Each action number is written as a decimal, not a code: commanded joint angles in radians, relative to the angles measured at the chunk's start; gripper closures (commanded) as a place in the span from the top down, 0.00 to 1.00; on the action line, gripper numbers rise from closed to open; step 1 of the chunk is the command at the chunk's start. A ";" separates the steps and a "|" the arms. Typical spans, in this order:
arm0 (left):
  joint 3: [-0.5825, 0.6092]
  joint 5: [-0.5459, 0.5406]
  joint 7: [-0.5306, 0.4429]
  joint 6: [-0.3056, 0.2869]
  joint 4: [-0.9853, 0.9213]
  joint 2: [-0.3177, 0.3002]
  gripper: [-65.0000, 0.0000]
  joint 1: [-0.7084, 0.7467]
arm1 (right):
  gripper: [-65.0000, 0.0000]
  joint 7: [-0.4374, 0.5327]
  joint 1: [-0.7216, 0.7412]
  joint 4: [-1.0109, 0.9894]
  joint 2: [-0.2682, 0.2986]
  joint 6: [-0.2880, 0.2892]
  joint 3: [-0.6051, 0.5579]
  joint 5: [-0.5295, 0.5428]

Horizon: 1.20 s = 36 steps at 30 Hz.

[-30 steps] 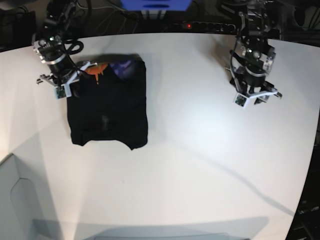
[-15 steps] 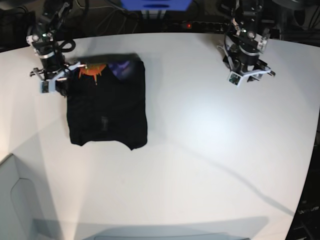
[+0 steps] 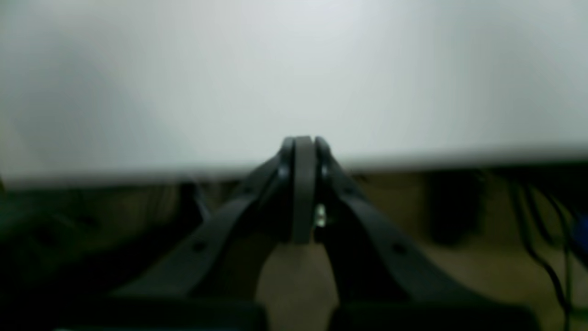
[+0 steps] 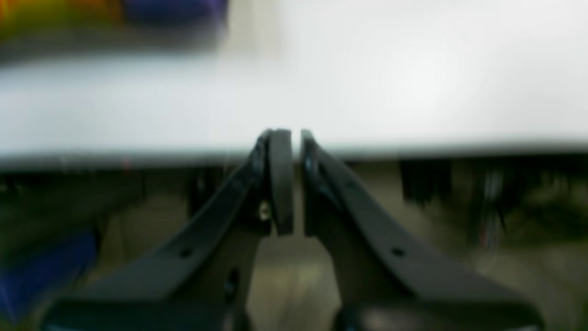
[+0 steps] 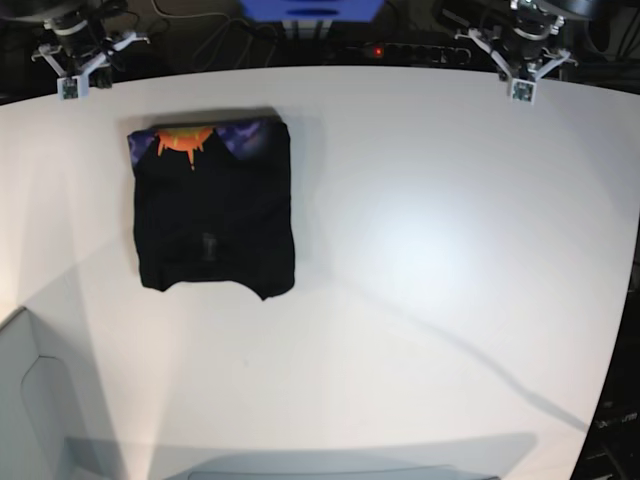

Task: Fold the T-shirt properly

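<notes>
The T-shirt [image 5: 213,215] lay folded into a compact, roughly rectangular black bundle on the white desk [image 5: 420,260], toward the left side of the base view and nearer the far edge than the near one. An orange-and-purple print [image 5: 195,140] showed along its far edge, and its near edge was slightly uneven, with a small corner dipping down. Both arms were at the far edge of the desk, well apart from the shirt. The left gripper [image 3: 303,145] sat at the far right corner in the base view, its jaws clenched together with nothing between them; its wrist view showed only the blurred desk edge beyond the tips. The right gripper [image 4: 285,135] sat at the far left corner, its jaws closed to a thin slit and gripping nothing, with a blurred strip of orange and purple at the top left of its wrist view.
</notes>
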 commanded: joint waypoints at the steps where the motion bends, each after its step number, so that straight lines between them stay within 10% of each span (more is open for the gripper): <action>1: -0.015 -0.032 -0.017 0.000 0.014 -0.002 0.00 0.037 | 0.03 0.028 -0.042 0.014 0.023 0.006 0.001 0.013; 15: -0.012 -0.069 -0.086 0.001 -0.325 0.047 0.00 0.112 | 0.03 0.049 -0.085 -0.377 0.103 0.006 -0.192 -0.053; 26: 0.091 -0.011 -0.395 0.001 -1.093 -0.082 0.00 -0.313 | 0.03 0.486 0.209 -1.115 0.136 0.006 -0.336 -0.199; 36: 0.325 -0.014 -0.605 0.063 -1.687 -0.131 0.00 -0.693 | 0.03 0.890 0.459 -1.667 0.164 -0.450 -0.528 -0.265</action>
